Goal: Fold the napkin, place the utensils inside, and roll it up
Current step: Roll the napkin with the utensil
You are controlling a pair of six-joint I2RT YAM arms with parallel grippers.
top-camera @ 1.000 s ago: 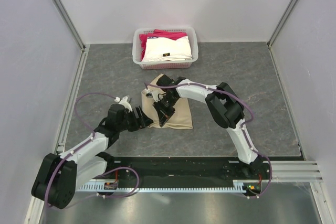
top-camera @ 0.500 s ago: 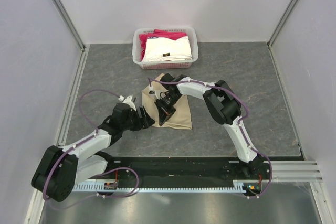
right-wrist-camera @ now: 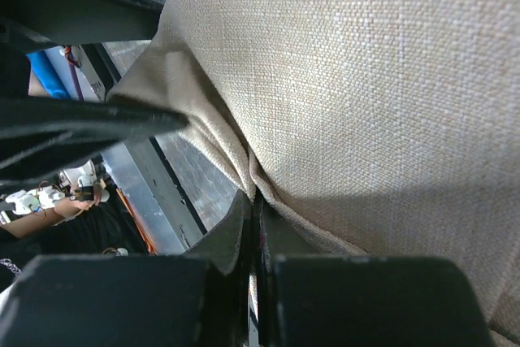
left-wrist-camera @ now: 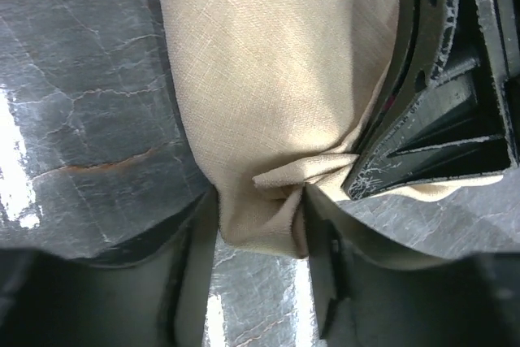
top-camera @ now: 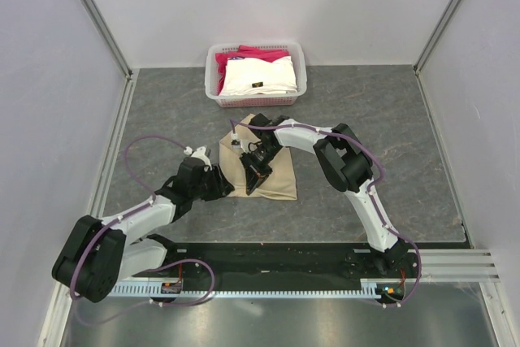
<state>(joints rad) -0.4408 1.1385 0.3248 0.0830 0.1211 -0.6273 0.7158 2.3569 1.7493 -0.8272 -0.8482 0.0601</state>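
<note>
the fold is the step in hand, by the look of it. the napkin point(top-camera: 280, 175) lies on the grey table point(top-camera: 390, 136) in the middle, just near of the white basket point(top-camera: 257, 103), and both arms meet at its near-left corner.

the left gripper point(left-wrist-camera: 262, 225) has its jaws part-way spread with that corner bunched between them. the cloth puckers and lies between both pads, which are still closing and do not pinch the napkin yet. the right gripper point(right-wrist-camera: 253, 201), just to the right of it, has its jaws pressed together on a thin crease of the same cloth, and wrinkles run into the tips.

the knife shows in none of the three views (it may be under cloth or an arm; i cannot tell), so placing and rolling look not yet begun.

the next move likely calls for the left gripper to close on that corner and the right one to open and let go. if one pinch slips, the fold will skew.

as for writing, nothing can be read. the white folded cloth point(top-camera: 260, 75) in the basket has a small dark tag point(top-camera: 258, 84), too small to make out. the pink-red folded cloth point(top-camera: 260, 54) behind it shows no marking.
</note>
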